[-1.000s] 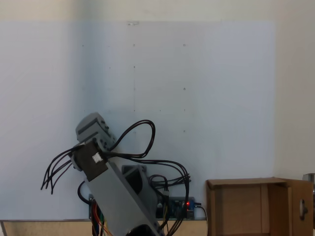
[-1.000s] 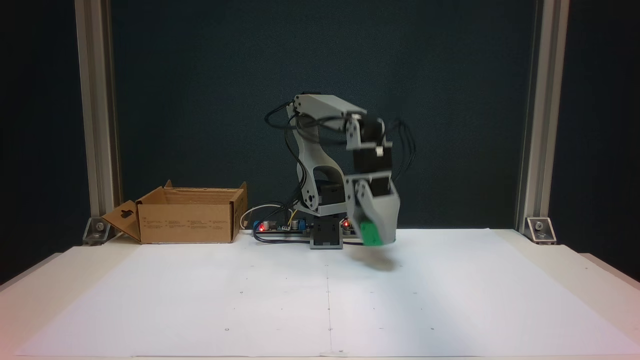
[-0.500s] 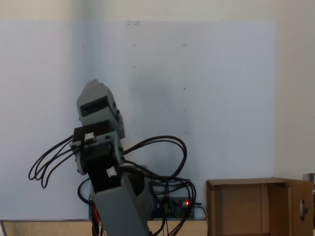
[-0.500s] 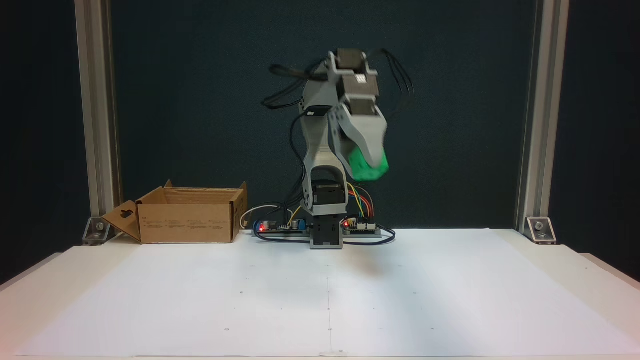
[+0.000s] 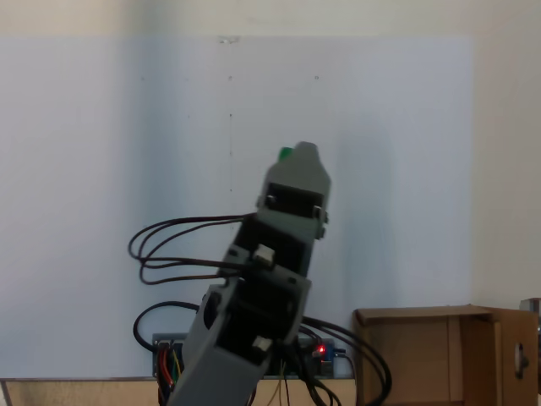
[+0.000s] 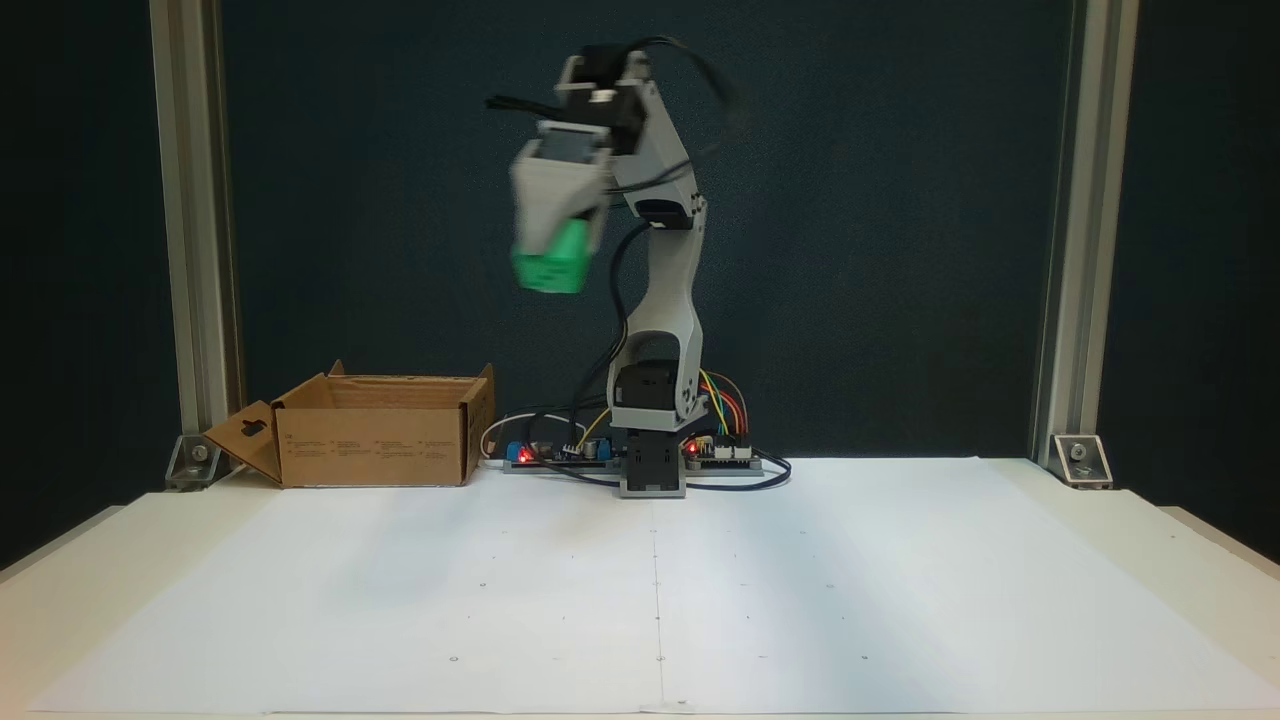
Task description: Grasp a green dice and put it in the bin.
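Note:
High above the table, my grey gripper (image 6: 553,262) is shut on the green dice (image 6: 551,260), which sticks out below its jaws. A sliver of the green dice (image 5: 286,154) peeks past the gripper's tip (image 5: 292,157) in the other fixed view. The bin (image 6: 375,442), a brown cardboard box with a side flap, stands on the table at the left of the arm's base, well below and left of the dice. It sits at the lower right as the bin (image 5: 439,355) in the view from behind the arm.
The arm's base (image 6: 652,470) with circuit boards and coloured wires sits at the table's back edge. Metal posts (image 6: 190,240) stand at both back corners. White paper (image 6: 650,590) covers the table in front.
The arm has lifted the dice from near the table and swung it from right of the base to left of it, toward the bin.

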Available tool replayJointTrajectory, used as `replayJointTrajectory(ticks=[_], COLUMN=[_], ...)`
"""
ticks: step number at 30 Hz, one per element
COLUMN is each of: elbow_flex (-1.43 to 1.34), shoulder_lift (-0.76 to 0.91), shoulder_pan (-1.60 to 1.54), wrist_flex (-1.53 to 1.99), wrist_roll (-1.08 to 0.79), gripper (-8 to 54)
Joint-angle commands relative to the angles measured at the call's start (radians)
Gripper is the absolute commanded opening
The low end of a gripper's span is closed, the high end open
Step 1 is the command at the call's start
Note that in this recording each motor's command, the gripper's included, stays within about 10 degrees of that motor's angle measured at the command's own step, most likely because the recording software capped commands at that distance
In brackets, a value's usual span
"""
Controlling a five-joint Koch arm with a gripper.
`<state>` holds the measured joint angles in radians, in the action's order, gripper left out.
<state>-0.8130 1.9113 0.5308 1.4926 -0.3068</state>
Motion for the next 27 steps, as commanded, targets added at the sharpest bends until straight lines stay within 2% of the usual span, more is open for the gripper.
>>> replayJointTrajectory(ticks=[1,14,27], elbow_flex=[0.06,0.193,0.29], shoulder_lift=[-0.011,-0.198,-0.532], shoulder_pan=[0.159,0.928,1.262], wrist_flex=[-0.005,-0.012,-0.005], wrist_roll=[-0.1,-0.198,-0.244], gripper=[11.6,11.6,11.6])
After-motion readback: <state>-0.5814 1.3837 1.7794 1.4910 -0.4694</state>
